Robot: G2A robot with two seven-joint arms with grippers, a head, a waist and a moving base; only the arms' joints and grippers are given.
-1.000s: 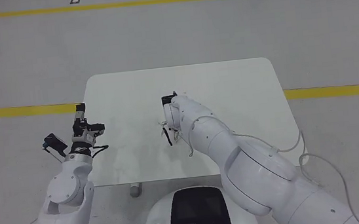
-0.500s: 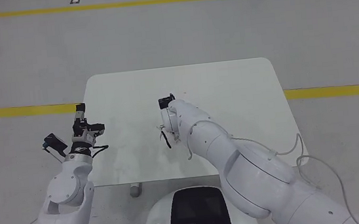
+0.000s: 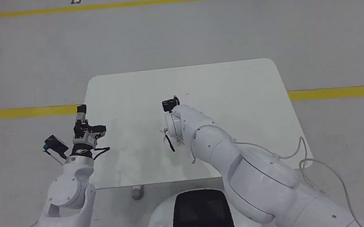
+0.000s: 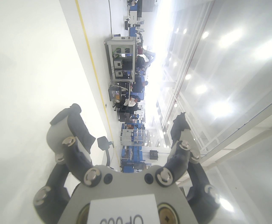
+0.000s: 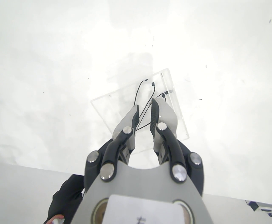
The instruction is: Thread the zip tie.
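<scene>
Several thin black zip ties lie on a clear flat tray on the white table. My right gripper hangs just above the tray, its fingers open by a narrow gap, and two of the ties show in that gap. I cannot tell whether the pads touch them. In the top view the ties cannot be made out. My left gripper is raised at the table's left edge. It is wide open and holds nothing.
The table around the tray is bare, with a few dark specks. Its near edge runs close behind the right gripper. A small grey object sits just off the table's front edge.
The right wrist shifted a little to the left and back over the tray. The left arm has not moved.
</scene>
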